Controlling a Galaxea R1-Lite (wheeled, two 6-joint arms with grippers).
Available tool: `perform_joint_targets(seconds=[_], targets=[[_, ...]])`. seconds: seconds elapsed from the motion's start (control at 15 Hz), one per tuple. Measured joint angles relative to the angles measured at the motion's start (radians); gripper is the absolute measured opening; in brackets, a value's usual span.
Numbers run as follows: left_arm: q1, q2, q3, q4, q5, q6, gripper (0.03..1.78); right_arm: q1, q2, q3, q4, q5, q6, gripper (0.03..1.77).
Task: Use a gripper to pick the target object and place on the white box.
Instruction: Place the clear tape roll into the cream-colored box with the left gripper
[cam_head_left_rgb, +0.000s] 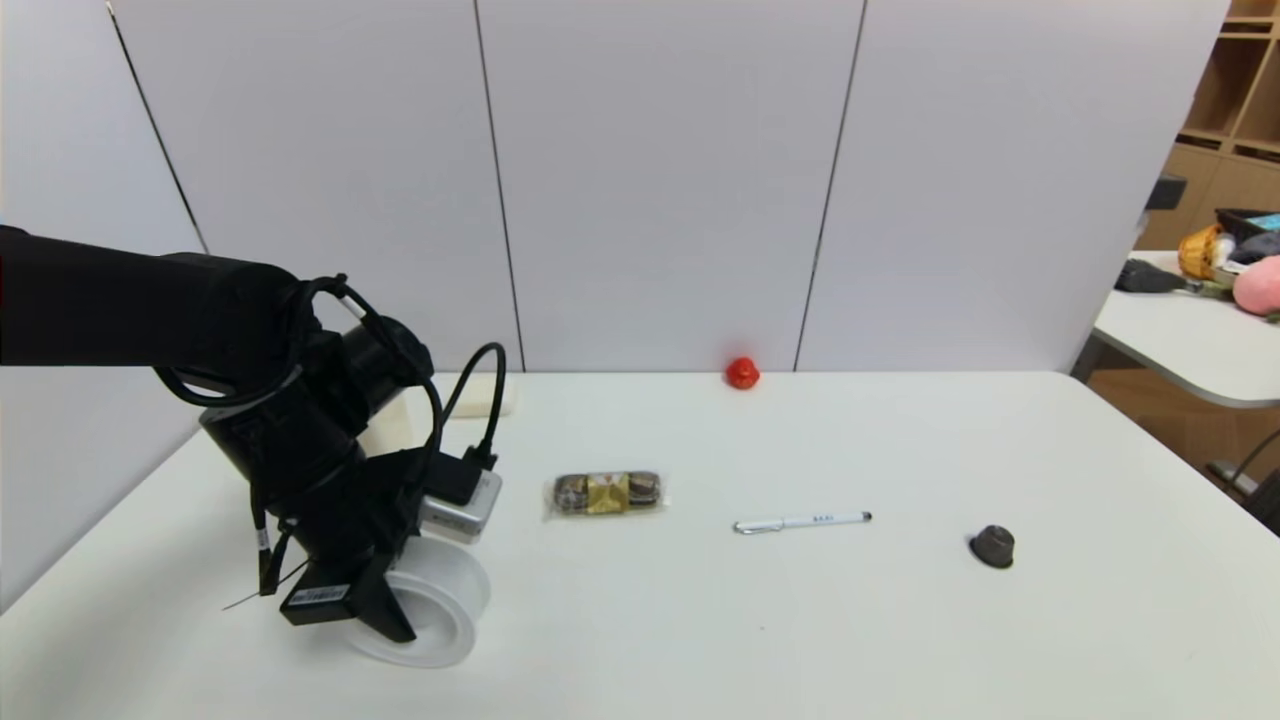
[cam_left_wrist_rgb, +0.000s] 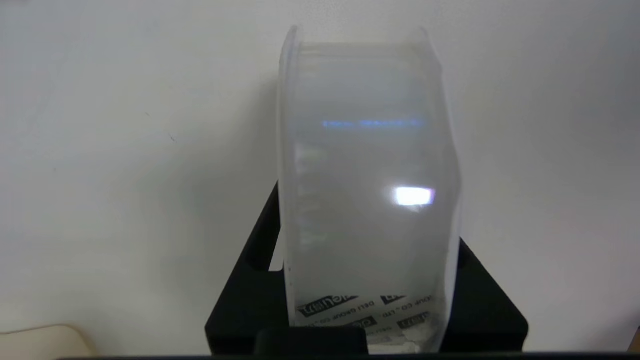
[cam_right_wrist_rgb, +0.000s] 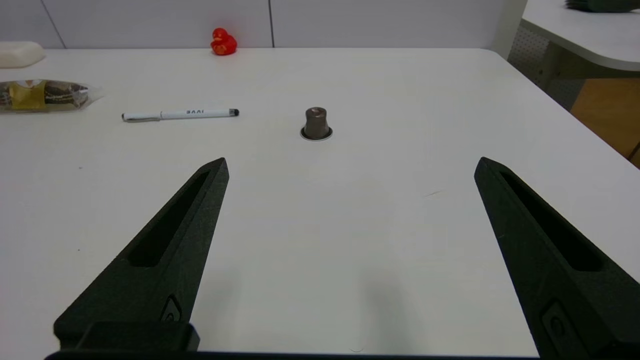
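White pen (cam_head_left_rgb: 802, 521) lies between snack packet (cam_head_left_rgb: 606, 493) and capsule (cam_head_left_rgb: 993, 546).

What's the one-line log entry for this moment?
left pincer: shut on tape roll, roll on its edge | right pincer: open, idle over table | white box: in view

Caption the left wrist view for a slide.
Left gripper clamps the translucent tape roll on its edge above the white table.
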Motion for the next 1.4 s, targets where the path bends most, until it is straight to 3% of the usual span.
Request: perform_joint_targets(seconds=[0.6,1.07,1.4], targets=[[0.053,-0.1,-0.048,0.002,0.0,-0.02,0.6,0.0,0.0,0.0,0.0,0.0,0.0,1.7],[0.162,-0.113,-0.27,0.001,0.005,-0.172,0.6,0.0,0.0,0.0,0.001,0.0,0.0,1.7],[0.283,-0.055,-0.406,-0.035,0.008,-0.18,0.6,0.0,0.0,0.0,0.001,0.0,0.0,1.7]])
